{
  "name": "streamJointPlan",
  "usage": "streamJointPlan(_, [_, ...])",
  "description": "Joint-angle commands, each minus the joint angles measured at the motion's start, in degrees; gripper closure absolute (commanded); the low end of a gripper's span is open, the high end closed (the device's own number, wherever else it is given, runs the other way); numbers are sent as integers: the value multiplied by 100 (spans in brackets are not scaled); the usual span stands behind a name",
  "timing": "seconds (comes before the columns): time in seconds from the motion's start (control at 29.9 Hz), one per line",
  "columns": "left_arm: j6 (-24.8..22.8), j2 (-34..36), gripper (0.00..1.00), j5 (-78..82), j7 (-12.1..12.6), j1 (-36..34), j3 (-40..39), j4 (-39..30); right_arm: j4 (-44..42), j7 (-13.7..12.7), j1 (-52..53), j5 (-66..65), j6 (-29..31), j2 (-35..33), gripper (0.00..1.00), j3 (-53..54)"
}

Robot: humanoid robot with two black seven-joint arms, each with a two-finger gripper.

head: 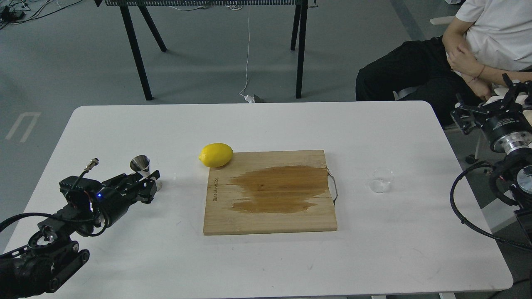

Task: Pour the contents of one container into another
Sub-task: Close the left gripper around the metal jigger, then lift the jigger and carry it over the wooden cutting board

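Observation:
The steel jigger [140, 163] stands upright at the table's left side. Only its upper cone shows clearly. My left gripper [150, 182] reaches in from the lower left, and its two fingers sit against the jigger's waist and lower cone, shut on it. The clear cup [381, 180] stands alone on the white table [266, 124], to the right of the cutting board. My right gripper [487, 103] hangs off the table's right edge, well away from the cup. Its fingers are spread open with nothing between them.
A wooden cutting board [270, 222] with a dark wet stain lies mid-table, a metal handle on its right side. A lemon [215, 155] rests at its far left corner. A seated person [478, 45] is beyond the table's right corner.

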Motion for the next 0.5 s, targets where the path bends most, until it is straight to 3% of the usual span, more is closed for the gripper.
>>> streamJointPlan(0.0, [-9,-7,90,9,-1,-32,1,66,0,0,7,0,0,-6,0,1])
streamJointPlan(0.47, [439,89,92,-9,-10,-577,-95,-276,18,0,-20,9,0,-164,0,53])
